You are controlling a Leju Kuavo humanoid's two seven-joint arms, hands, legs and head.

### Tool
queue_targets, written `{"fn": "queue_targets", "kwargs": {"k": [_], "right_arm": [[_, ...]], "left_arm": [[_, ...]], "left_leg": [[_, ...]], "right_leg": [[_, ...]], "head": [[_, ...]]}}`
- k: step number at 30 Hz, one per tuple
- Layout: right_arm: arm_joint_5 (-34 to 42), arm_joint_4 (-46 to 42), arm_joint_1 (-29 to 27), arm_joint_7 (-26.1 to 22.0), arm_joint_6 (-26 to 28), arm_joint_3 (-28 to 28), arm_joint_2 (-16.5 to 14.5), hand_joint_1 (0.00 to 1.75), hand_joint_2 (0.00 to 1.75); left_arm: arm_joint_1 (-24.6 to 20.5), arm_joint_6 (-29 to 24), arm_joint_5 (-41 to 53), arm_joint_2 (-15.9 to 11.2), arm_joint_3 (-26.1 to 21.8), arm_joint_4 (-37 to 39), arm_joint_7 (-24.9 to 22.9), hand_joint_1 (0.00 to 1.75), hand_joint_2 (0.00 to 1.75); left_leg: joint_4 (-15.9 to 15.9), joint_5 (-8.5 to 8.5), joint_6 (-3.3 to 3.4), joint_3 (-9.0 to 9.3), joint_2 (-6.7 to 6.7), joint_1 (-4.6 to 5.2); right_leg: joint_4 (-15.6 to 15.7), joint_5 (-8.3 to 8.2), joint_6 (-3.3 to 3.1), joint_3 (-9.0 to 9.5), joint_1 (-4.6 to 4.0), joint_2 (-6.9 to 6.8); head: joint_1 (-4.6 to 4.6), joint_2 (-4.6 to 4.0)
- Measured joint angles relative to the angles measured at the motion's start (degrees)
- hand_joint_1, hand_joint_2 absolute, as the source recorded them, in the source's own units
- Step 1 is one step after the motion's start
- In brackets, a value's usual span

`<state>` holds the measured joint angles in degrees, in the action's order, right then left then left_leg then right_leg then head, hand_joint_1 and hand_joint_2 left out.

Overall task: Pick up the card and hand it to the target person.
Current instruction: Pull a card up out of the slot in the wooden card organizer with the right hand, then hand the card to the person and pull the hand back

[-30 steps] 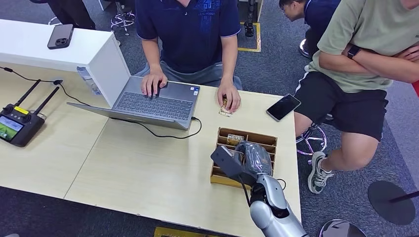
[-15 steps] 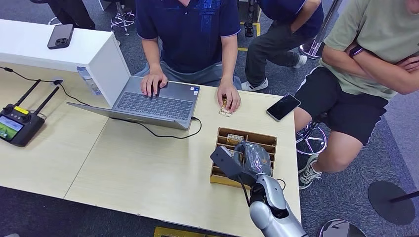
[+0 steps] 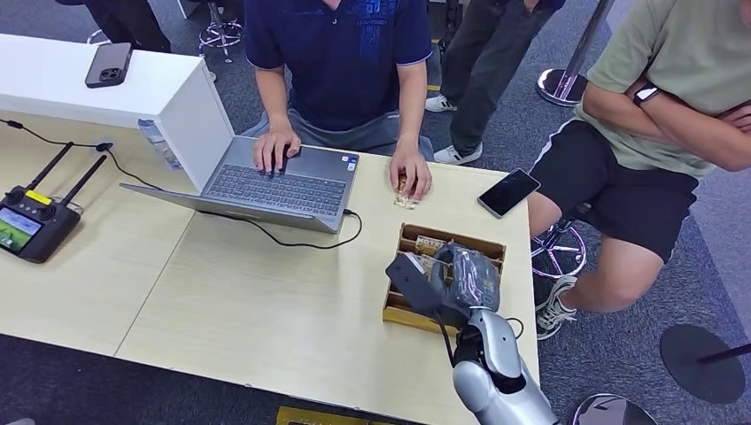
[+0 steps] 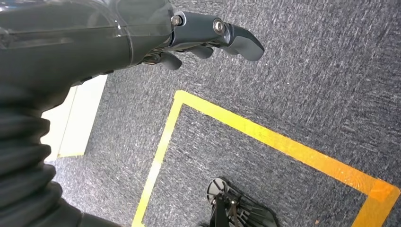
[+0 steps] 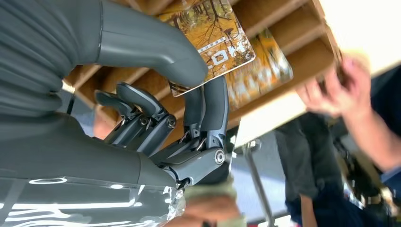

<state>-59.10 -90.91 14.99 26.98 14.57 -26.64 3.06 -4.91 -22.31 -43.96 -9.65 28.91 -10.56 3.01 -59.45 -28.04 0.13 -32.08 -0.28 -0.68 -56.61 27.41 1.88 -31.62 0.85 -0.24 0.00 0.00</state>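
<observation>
A brown wooden slotted box [image 3: 485,245] stands on the table near its right edge. My right hand [image 3: 456,279] hovers over it. In the right wrist view the thumb and fingers of my right hand [image 5: 156,127] pinch an orange autumn-print card [image 5: 213,42] just above the box's slots [image 5: 302,56]. A second similar card [image 5: 265,71] lies in the box behind it. A person in a dark blue shirt [image 3: 336,53] sits across the table, one hand [image 3: 412,177] resting on a small card. My left hand [image 4: 203,33] hangs over the carpet, holding nothing.
An open laptop [image 3: 283,181] with a black cable lies in front of the seated person. A phone [image 3: 507,192] sits at the table's right edge, a remote controller [image 3: 31,221] at the left. Another person in a green shirt [image 3: 646,80] sits to the right.
My right hand and the wooden box have shifted slightly to the right. A person in the background has stood up and walked behind the seated one.
</observation>
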Motion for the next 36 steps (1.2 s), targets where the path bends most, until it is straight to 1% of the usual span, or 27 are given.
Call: {"fn": "queue_targets", "kwargs": {"k": [11, 21, 31, 36], "right_arm": [[0.32, -3.54, 1.61, -0.80, 0.53, 1.48, -0.05, 1.75, 1.75], [2.65, -1.30, 4.55, -4.63, 5.54, 2.08, -2.70, 1.75, 1.75], [2.81, -0.71, 4.54, -4.99, 5.32, 1.92, -2.90, 1.75, 1.75], [2.84, -0.55, 4.54, -4.97, 5.18, 1.92, -2.92, 1.66, 1.75]], "left_arm": [[0.01, 0.29, 0.07, -0.01, -0.03, 0.01, -0.01, 0.00, 1.75], [0.03, 0.68, 0.36, 0.21, 0.11, 0.03, 0.16, 0.00, 1.75], [-0.05, 0.11, 0.88, 0.13, 0.59, 0.13, -0.86, 0.00, 1.75], [-0.02, 0.18, 1.27, 0.06, 0.97, 0.02, -0.60, 0.00, 1.75]], "left_leg": [[0.01, 0.01, -0.01, 0.00, 0.08, 0.01], [0.09, 0.04, -0.01, 0.05, 0.22, -0.01], [0.08, 0.02, -0.01, 0.06, 0.19, 0.00], [0.07, 0.02, -0.01, 0.04, 0.19, 0.00]], "right_leg": [[0.00, -0.04, 0.01, -0.05, 0.01, 0.10], [0.07, -0.11, -0.05, -0.02, -0.01, 0.23], [0.05, -0.08, -0.03, 0.00, -0.01, 0.19], [0.05, -0.08, -0.02, 0.00, 0.00, 0.18]], "head": [[0.00, 0.00], [0.00, 0.00], [0.00, 0.00], [0.00, 0.00]]}}
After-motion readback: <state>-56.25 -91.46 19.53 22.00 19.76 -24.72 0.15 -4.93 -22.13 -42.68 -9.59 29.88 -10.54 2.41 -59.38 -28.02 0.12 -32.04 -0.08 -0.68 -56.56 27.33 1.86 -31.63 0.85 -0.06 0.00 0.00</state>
